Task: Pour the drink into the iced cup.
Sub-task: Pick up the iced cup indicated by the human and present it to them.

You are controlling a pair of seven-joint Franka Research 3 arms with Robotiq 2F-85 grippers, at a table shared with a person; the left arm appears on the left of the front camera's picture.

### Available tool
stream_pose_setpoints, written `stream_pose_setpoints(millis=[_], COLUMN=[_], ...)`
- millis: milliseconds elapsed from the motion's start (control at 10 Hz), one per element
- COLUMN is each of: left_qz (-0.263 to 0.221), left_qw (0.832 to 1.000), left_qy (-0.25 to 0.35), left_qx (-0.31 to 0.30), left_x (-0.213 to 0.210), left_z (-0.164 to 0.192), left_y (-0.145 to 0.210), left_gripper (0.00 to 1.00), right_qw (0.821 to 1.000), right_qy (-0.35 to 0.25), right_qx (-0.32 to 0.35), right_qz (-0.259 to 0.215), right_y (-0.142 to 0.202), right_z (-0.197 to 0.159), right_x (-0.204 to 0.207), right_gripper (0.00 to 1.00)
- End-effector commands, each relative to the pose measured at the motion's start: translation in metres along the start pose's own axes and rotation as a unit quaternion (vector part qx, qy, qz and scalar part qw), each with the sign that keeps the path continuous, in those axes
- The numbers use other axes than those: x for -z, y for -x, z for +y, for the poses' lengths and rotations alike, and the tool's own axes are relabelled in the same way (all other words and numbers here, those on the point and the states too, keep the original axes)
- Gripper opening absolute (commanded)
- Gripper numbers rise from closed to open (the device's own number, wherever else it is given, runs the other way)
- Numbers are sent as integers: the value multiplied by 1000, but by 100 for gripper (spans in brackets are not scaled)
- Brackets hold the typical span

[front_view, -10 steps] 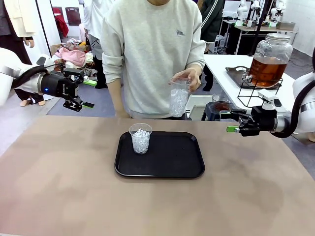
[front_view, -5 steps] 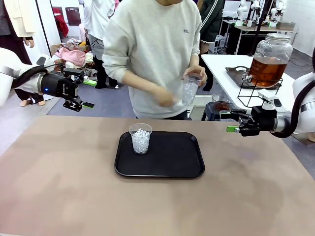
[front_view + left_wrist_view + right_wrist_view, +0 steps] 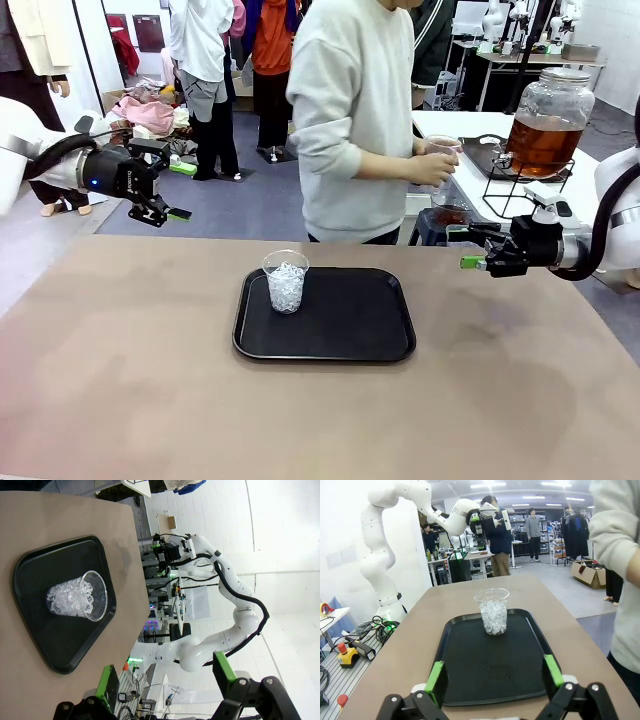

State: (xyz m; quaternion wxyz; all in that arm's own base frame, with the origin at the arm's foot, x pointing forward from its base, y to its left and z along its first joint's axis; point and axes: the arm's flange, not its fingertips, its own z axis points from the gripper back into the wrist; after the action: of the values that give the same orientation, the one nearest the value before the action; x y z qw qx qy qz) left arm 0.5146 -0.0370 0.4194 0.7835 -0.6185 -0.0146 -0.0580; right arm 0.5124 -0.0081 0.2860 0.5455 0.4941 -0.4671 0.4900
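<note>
**Drink and iced cup at the filling step.** The drink (image 3: 540, 142), a translucent amber liquid, fills the lower part of a round glass dispenser jar (image 3: 551, 105) with a metal lid (image 3: 566, 74). The jar sits on a black wire stand (image 3: 522, 190) on a white side table (image 3: 448, 128), beyond the far right corner of the brown table (image 3: 300, 420). The person's hand (image 3: 430, 166) holds a clear cup (image 3: 443, 146) upright, near the jar's tap (image 3: 503, 156) but short of it; the cup's contents cannot be made out. An iced cup (image 3: 286, 282) stands upright at the far left corner of the black tray (image 3: 350, 325), which lies mid-table toward the far edge. The left gripper (image 3: 181, 190) hangs above the table's far left corner and the right gripper (image 3: 469, 246) above its right edge. Both have their fingers spread and grasp nothing, and both are well apart from the tray. The step in hand appears to be drawing the drink at the tap. It would go best with the rim directly under the spout before opening and the cup held level. The flow should stop short of the brim, since ice will raise the level. Both grippers should be held clear of the tray.
</note>
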Motion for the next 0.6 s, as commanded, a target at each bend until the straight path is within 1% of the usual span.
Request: stream_pose_setpoints(millis=[0,500], left_qz=[-3,-3], left_qw=[1000,1000], left_qy=[4,4], left_qx=[1,1], left_x=[1,1], left_z=[-3,-3], left_y=[2,2], left_gripper=[100,100], right_qw=[1000,1000], right_qy=[2,2], right_qx=[-2,-2], right_qz=[4,4], right_y=[-3,-3], right_z=[-1,-1], right_x=[0,0], right_gripper=[100,100])
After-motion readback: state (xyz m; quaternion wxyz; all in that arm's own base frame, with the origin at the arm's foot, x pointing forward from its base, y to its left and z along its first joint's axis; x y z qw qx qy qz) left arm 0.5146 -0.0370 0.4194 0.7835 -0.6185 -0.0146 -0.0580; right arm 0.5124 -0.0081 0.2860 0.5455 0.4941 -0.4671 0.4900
